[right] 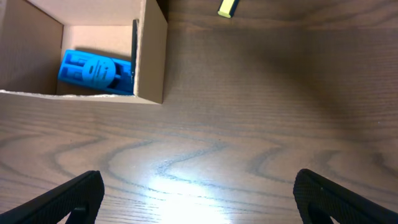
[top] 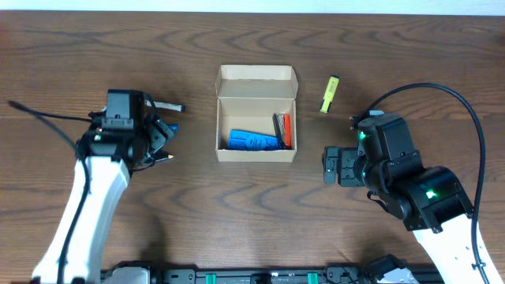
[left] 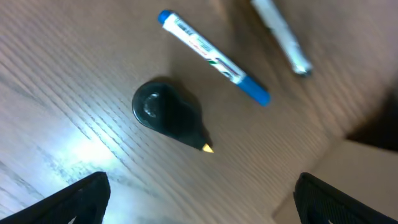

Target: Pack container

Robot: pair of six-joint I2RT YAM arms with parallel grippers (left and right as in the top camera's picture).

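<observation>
Matt tan cardboard container (top: 256, 88) on grained, faintly glossy dark wood table (top: 237, 205); glossy plastic marker (left: 213, 56).

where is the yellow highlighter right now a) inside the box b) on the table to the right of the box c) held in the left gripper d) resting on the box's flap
b: the yellow highlighter lies flat on the table, apart from the container and to its right, with nothing holding it.
</observation>
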